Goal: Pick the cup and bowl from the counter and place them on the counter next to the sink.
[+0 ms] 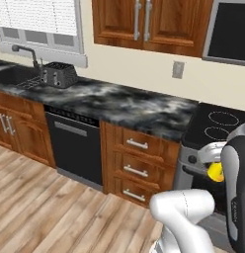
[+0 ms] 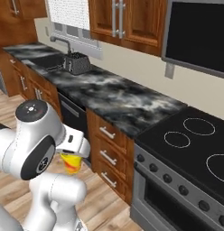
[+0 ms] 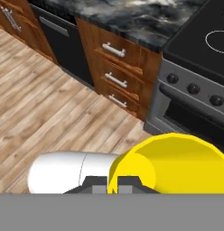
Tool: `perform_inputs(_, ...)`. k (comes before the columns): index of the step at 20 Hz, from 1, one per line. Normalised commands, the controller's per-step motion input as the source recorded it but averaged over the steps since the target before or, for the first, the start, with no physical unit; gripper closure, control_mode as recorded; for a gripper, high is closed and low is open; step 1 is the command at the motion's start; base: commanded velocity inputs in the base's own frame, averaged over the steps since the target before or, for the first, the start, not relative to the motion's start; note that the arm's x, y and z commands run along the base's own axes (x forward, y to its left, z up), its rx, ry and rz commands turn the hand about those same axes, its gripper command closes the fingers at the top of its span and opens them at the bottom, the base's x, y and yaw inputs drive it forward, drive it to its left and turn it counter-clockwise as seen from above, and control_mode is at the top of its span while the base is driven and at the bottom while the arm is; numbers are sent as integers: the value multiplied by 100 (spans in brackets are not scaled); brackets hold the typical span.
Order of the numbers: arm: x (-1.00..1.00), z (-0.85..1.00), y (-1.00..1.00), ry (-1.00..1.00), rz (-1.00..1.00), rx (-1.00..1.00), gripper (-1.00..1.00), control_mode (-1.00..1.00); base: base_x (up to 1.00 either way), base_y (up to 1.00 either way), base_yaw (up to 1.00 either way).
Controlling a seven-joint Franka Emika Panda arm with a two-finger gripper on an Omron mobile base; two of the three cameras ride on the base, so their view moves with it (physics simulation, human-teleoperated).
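Note:
My gripper (image 3: 112, 185) is shut on the rim of the yellow cup (image 3: 177, 162), which I hold in the air over the wooden floor, in front of the stove and clear of the counter (image 1: 129, 106). The cup (image 1: 215, 171) hangs under the white hand beside my forearm. From the other side the cup (image 2: 72, 163) shows a red-orange mark and sits below the hand, close to my own body. The sink (image 1: 13, 76) lies at the far left end of the counter (image 2: 114, 97), a long way from the cup. The bowl is out of view.
A black ribbed box (image 1: 59, 74) stands just right of the sink, by the dark faucet (image 1: 26, 52). The black stovetop (image 2: 190, 135) and oven front are at the right. A dishwasher (image 1: 75, 148) and drawers (image 1: 137, 168) sit under the counter. Wooden floor (image 3: 46, 103) lies open below.

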Motion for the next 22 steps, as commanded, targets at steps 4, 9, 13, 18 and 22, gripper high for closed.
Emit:
perform_inputs(4, 0, 0, 0, 0, 0, 0, 100, 100, 100, 35, -10)
perform_inputs(9, 0, 0, 0, 0, 0, 0, 100, 100, 93, 76, -16)
perform_inputs(13, 0, 0, 0, 0, 0, 0, 100, 100, 85, 89, -19)
perform_inputs(18, 0, 0, 0, 0, 0, 0, 100, 100, 84, 86, -19)
perform_inputs(22, 0, 0, 0, 0, 0, 0, 100, 100, 96, 84, -20)
